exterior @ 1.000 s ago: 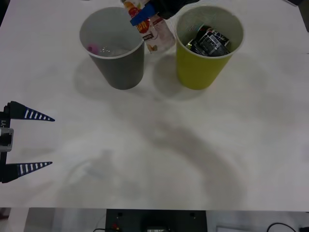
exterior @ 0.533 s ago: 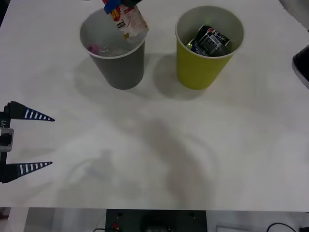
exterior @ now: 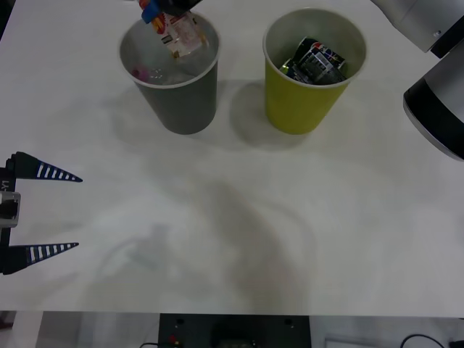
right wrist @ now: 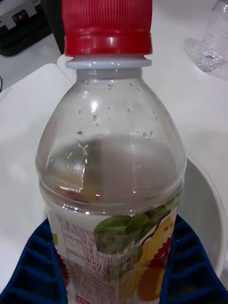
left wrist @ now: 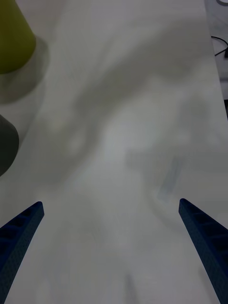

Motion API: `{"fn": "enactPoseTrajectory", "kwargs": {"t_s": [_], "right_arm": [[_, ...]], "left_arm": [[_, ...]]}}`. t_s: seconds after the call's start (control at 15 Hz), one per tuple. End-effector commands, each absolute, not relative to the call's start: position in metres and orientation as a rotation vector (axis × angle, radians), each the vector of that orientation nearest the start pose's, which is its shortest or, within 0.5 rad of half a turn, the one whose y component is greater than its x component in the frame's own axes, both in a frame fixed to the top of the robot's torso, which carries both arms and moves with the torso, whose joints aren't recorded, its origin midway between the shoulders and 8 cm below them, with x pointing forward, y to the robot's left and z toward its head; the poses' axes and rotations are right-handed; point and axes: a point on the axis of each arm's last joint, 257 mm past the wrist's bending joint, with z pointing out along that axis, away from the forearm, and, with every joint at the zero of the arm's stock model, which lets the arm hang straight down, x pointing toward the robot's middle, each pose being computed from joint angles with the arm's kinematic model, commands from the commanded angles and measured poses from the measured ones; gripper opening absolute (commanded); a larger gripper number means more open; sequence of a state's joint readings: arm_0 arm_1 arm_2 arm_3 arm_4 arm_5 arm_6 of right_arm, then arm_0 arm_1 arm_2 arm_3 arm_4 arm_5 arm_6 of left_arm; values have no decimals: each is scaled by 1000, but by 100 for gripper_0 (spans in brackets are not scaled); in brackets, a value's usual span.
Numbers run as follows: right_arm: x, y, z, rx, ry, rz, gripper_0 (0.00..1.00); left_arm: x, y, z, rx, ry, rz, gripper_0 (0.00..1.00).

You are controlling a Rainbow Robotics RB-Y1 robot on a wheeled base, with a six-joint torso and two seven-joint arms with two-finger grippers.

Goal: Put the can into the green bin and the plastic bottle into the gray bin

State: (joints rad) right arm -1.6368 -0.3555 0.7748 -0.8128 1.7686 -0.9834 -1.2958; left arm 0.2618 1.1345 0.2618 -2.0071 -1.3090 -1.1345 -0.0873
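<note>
The white desk [exterior: 232,239] spread below both hands, the widest thing in sight; the right arm's pale and dark links crossed the far right corner above it. The gray bin [exterior: 170,72] stood directly under the right hand [exterior: 161,9], and the green bin [exterior: 313,71] stood beside it, off to that hand's right and apart from it; a dark crushed can [exterior: 316,61] lay inside the green bin, below its rim. The right hand was opening to let go of the plastic bottle [exterior: 181,32]; in the right wrist view its blue ribbed fingers [right wrist: 31,270] stood beside the label on both sides, with the red cap [right wrist: 107,26] pointing away from the hand and the gray bin's white rim [right wrist: 209,190] curving behind the bottle. In the front view the bottle hung tilted over the mouth of the gray bin, its lower end just within the rim; whether it touched the wall could not be told. The left hand [exterior: 43,212] hovered over the near left edge of the desk, well apart from both bins, its fingers spread wide and grasping nothing; ahead of it lay bare desk. A small pink-capped thing [exterior: 138,72] lay at the bottom of the gray bin, beneath the right hand.
</note>
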Motion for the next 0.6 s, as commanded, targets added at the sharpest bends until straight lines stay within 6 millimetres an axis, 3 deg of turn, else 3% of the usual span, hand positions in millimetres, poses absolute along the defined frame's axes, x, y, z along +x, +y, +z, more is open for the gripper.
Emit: {"fn": "enactPoseTrajectory", "kwargs": {"t_s": [0.07,0.27,0.6], "right_arm": [[601,124,46,-1142,1892,365,100],[601,113,50,-1132,1911,378,100],[581,55,76,-1188,1953,469,100]], "left_arm": [[341,286,-167,1762,1444,-118,98],[341,286,-167,1762,1444,-118,98],[341,286,-167,1762,1444,-118,98]]}}
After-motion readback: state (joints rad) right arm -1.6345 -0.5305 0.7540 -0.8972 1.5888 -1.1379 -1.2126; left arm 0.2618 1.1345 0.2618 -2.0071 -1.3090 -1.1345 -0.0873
